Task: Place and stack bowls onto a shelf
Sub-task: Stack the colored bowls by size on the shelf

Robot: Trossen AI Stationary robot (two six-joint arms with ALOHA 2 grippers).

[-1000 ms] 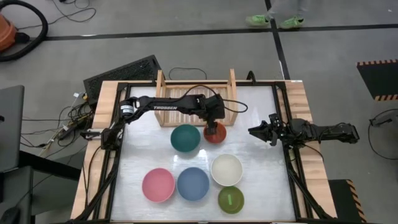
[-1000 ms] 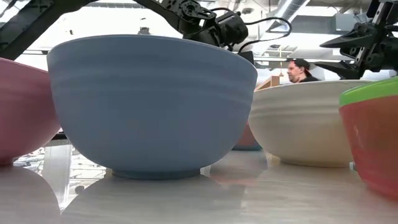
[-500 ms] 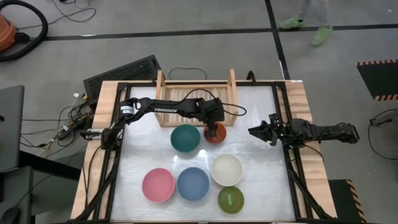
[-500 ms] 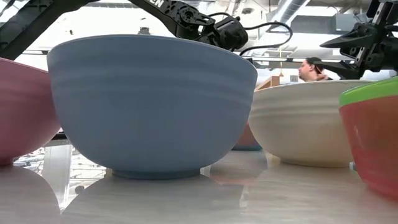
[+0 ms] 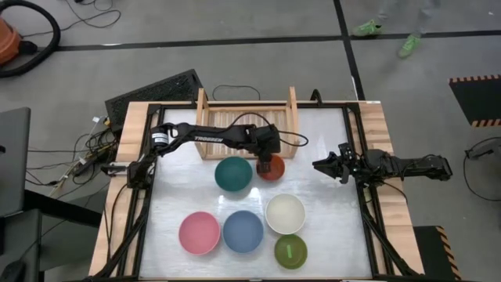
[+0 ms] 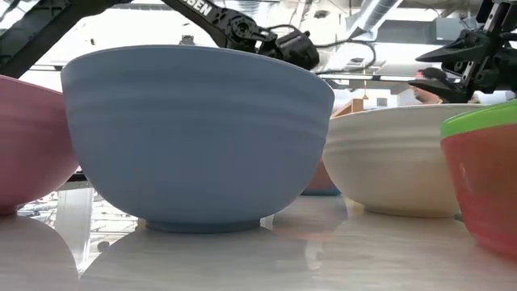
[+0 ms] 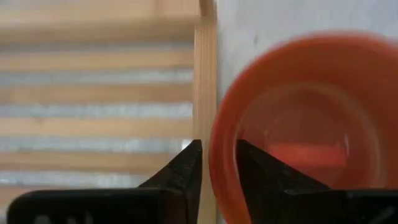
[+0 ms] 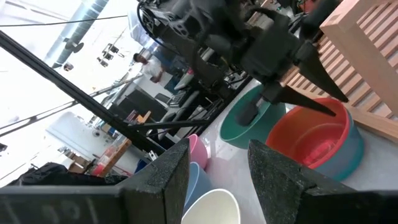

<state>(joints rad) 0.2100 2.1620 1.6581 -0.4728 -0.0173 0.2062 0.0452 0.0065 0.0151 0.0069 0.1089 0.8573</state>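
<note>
My left gripper [image 5: 265, 162] reaches down over the small red-orange bowl [image 5: 272, 168], just in front of the right end of the light wooden shelf [image 5: 246, 125], and is closing on the bowl's rim. My right gripper [image 5: 316, 165] waits open near the table's right edge, above the surface. The teal bowl [image 5: 234, 174] stands beside the red-orange one. Pink [image 5: 199, 233], blue [image 5: 243, 231] and cream-white [image 5: 285, 214] bowls stand nearer. The olive-green bowl [image 5: 290, 251] sits nested in a reddish bowl [image 6: 489, 194]. My left gripper is about to hold the red-orange bowl by its rim [image 7: 221, 155], on the side toward the shelf and the teal bowl. One finger [image 7: 264, 174] is inside the bowl and one finger [image 7: 183, 171] outside. The fingers come from above, pointing down. The bowl is not yet lifted off the table.
The shelf's slatted base [image 7: 93, 106] lies directly beside the red-orange bowl, with its front bar [image 7: 205, 87] between them. The shelf's upright side boards [image 5: 293, 106] stand at both ends. Black frame rails [image 5: 368, 211] run along the table's sides. Open tabletop lies between the teal and pink bowls.
My left gripper has sunk a little over the red-orange bowl. The bowl has stayed about where it was. My right arm has kept still. A person walks past in the room behind.
</note>
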